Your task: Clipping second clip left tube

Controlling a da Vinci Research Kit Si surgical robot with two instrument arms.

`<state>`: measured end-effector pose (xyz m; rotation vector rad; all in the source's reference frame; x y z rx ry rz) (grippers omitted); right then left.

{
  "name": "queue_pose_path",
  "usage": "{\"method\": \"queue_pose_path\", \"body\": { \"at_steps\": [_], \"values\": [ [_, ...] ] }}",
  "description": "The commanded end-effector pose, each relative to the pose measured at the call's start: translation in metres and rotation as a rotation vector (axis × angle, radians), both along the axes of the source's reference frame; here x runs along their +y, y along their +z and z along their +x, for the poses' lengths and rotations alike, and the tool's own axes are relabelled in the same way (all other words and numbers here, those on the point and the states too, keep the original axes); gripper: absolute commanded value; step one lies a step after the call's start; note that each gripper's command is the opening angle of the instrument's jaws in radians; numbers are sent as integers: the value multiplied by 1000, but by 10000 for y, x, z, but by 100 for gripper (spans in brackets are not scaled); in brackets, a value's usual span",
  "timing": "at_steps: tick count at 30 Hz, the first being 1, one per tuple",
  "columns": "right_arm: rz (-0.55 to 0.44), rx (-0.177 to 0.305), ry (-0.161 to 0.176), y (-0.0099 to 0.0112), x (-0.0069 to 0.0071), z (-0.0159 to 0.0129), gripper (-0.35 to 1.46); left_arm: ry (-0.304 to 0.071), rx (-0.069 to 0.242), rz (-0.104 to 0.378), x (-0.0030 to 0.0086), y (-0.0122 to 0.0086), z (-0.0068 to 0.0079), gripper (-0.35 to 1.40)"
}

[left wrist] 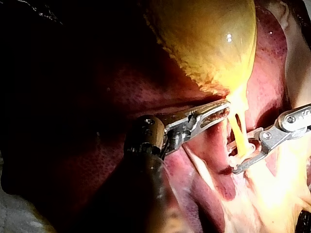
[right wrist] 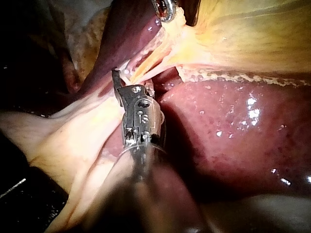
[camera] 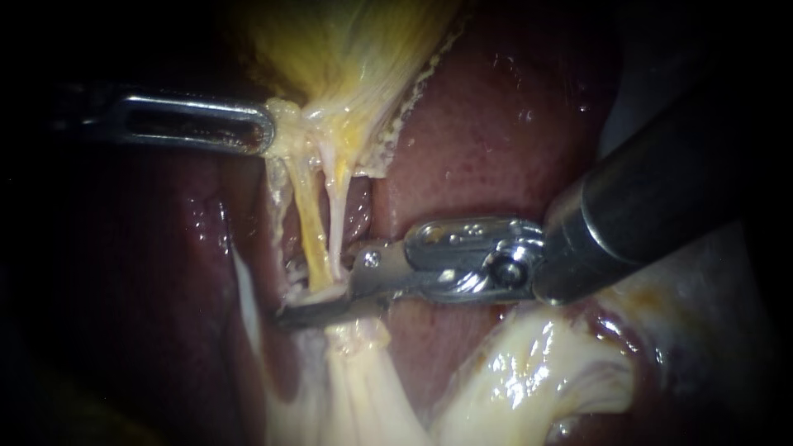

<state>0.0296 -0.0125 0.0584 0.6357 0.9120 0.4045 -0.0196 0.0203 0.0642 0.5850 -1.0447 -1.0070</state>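
**Right pincer open around the left tube, left pincer holding the gallbladder's neck**

From the endoscope view, my left instrument [camera: 266, 130] comes in from the left. Its pincer is closed on the tissue where the gallbladder [camera: 347, 49] narrows, with a slotted jaw showing side-on. My left wrist view shows the same grip [left wrist: 224, 108]: the yellow gallbladder [left wrist: 209, 39] bulges ahead of the pincer, and the pinched tissue sits between the two halves.

Two strands run down from that neck. The left tube [camera: 312, 235] is the yellower one. A paler strand [camera: 337, 206] lies just beside it, on the side nearer my right instrument [camera: 318, 289]. That instrument comes in from the right, and its pincer stands open — a gap shows between the halves. The lower end of the left tube lies in that gap, resting against the dark lower half. From the left wrist view the pincer [left wrist: 240, 156] makes a V, with the tube [left wrist: 235, 128] inside it.

The dark red liver [camera: 496, 140] lies behind both tubes. Pale, glistening tissue [camera: 363, 380] fans out below the right pincer. In my right wrist view the instrument [right wrist: 121, 80] points toward the strands, the liver [right wrist: 233, 121] lies beside it, and the left instrument's tip [right wrist: 165, 10] is ahead — well apart from mine.
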Motion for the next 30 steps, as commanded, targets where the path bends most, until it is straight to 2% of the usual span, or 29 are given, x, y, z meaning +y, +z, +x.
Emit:
{"method": "queue_pose_path", "body": {
  "at_steps": [1, 8, 12, 20, 26, 30],
  "values": [
    [0, 0, 0, 0, 0, 0, 24, 0, 0, 0, 0, 0, 0, -35],
    [6, 2, 0, -7, 7, -6, 39, 0, 0, 0, 0, 0, 0, -35],
    [12, 10, -8, -12, 10, -24, 45, 3, -2, 1, 0, 0, 1, -35],
    [4, 1, 22, -28, 23, -64, 48, 3, -2, 1, 0, 0, 2, -35],
    [8, 16, 35, -41, 29, -84, 50, 4, -3, 1, -1, 0, 2, -35],
    [20, 52, 52, -55, 33, -91, 50, 4, -3, 1, -1, 0, 3, -35]
  ]
}}
